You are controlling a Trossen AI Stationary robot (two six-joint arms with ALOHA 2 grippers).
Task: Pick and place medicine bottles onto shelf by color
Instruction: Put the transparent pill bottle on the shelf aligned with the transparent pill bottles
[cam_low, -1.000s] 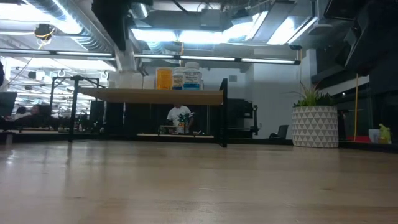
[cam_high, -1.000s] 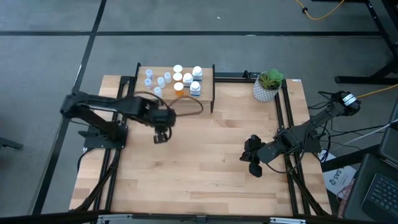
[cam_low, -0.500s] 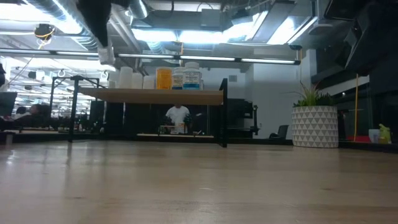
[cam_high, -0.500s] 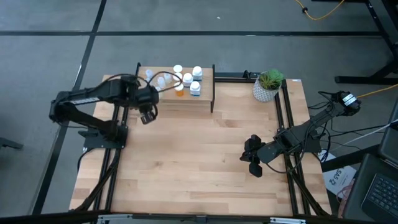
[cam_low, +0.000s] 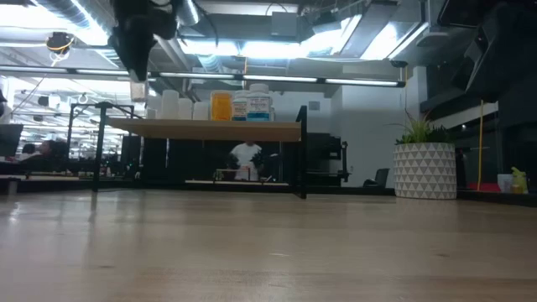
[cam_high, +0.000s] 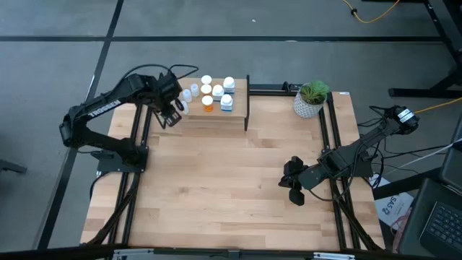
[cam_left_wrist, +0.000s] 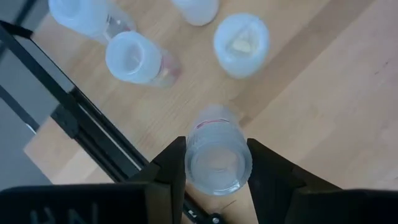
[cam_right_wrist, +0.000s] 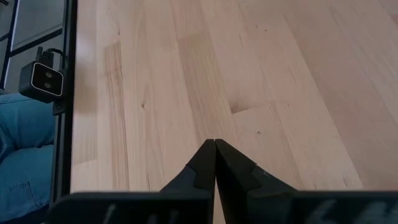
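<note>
Left tool (cam_high: pixel 175 110) was up over the shelf's (cam_high: pixel 238 108) left end, fingers (cam_left_wrist: pixel 171 168) clamped on a pale-blue vial (cam_left_wrist: pixel 217 158), one finger each side of it. Vial was upright, mouth end toward the wrist camera, hanging above the shelf's wood top just inside the black frame edge. Can't tell from these views whether its base was touching the shelf.

Other pale vials (cam_high: pixel 190 92) stood grouped on the left part of the shelf; the wrist view showed four of them (cam_left_wrist: pixel 138 57) near the held one, apart from it. Orange bottles (cam_high: pixel 208 102) with white caps sat mid-shelf, white blocky bottles (cam_high: pixel 227 97) just to their right. In the low view the row read pale vials (cam_low: pixel 172 105), orange (cam_low: pixel 221 106), then white (cam_low: pixel 258 102), all upright on the shelf (cam_low: pixel 210 128), with the left arm coming down over the left end.

Right tool (cam_high: pixel 295 189) was parked low over the bench (cam_high: pixel 216 188) at the right front, well apart from the shelf, fingers (cam_right_wrist: pixel 202 165) pressed together on nothing. Potted plant (cam_high: pixel 310 99) stood at the bench's far right corner. A person showed in the room behind the shelf in the low view.
</note>
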